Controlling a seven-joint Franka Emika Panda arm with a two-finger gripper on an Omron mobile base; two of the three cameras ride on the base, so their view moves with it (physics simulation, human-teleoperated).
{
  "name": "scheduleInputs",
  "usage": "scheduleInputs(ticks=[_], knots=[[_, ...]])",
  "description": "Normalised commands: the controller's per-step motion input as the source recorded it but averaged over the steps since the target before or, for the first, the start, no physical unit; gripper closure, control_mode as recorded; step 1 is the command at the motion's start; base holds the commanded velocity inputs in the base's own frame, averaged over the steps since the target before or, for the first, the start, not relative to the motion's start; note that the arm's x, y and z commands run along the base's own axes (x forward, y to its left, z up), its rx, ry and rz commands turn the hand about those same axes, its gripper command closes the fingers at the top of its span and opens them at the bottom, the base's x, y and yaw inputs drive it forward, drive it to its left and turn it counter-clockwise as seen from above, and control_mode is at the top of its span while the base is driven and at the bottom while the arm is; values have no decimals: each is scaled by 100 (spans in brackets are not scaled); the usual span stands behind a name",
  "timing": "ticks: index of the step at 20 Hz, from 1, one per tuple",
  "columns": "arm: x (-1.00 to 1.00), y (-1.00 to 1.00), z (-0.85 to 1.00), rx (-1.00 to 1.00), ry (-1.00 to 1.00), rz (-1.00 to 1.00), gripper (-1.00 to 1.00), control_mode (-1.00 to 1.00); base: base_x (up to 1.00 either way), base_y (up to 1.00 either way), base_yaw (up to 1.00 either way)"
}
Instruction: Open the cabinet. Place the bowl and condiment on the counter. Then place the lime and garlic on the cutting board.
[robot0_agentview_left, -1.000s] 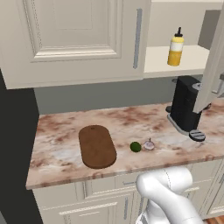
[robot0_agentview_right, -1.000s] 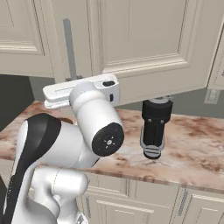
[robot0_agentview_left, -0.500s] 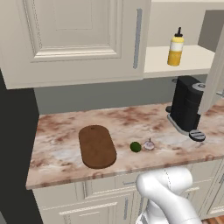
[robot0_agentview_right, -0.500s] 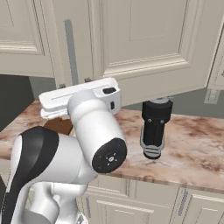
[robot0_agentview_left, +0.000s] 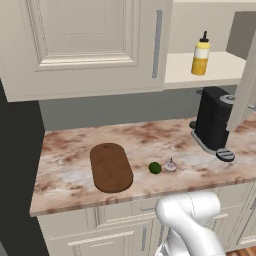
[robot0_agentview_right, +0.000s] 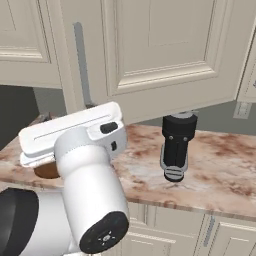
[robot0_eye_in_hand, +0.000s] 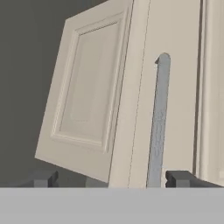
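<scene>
My gripper (robot0_eye_in_hand: 111, 179) is open, its fingertips (robot0_eye_in_hand: 43, 178) spread wide in front of the cabinet's swung-out door (robot0_eye_in_hand: 87, 96). The grey bar handle (robot0_eye_in_hand: 158, 127) stands between them, close to the right tip. The cabinet (robot0_agentview_left: 85, 45) has its left door closed. On its bare shelf (robot0_agentview_left: 220, 67) stands the yellow condiment (robot0_agentview_left: 201, 55). The dark oval cutting board (robot0_agentview_left: 111, 166) lies on the counter (robot0_agentview_left: 70, 170). The lime (robot0_agentview_left: 155, 168) and the garlic (robot0_agentview_left: 170, 165) lie side by side to its right. The bowl is out of view.
A black coffee machine (robot0_agentview_left: 212, 122) stands on the counter under the shelf, also seen as the coffee machine (robot0_agentview_right: 176, 145) from the right. The open door (robot0_agentview_right: 165, 50) juts out over the counter. Cream drawer fronts (robot0_agentview_left: 115, 220) run below the counter edge.
The jaws have spread wide apart and let go of the handle. The arm's elbow has swung closer to the right base camera. The door has swung a little wider open; bottle, lime and garlic stay put.
</scene>
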Motion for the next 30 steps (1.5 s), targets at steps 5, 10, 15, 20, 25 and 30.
scheduleInputs(ticks=[5, 10, 15, 20, 25, 30], knots=[[-40, 51, 0, 0, 0, -10, -100, -100, 0, 0, 0], [-19, 50, 0, 0, 0, -14, -100, -100, 0, 0, 0], [0, 47, 0, 0, 0, -19, -100, -100, 0, 0, 0], [2, 38, 0, 0, 0, -24, -100, -100, 0, 0, 0], [10, 31, 0, 0, 0, -28, -100, -100, 0, 0, 0], [22, 29, 0, 0, 0, -31, -100, -100, 0, 0, 0]])
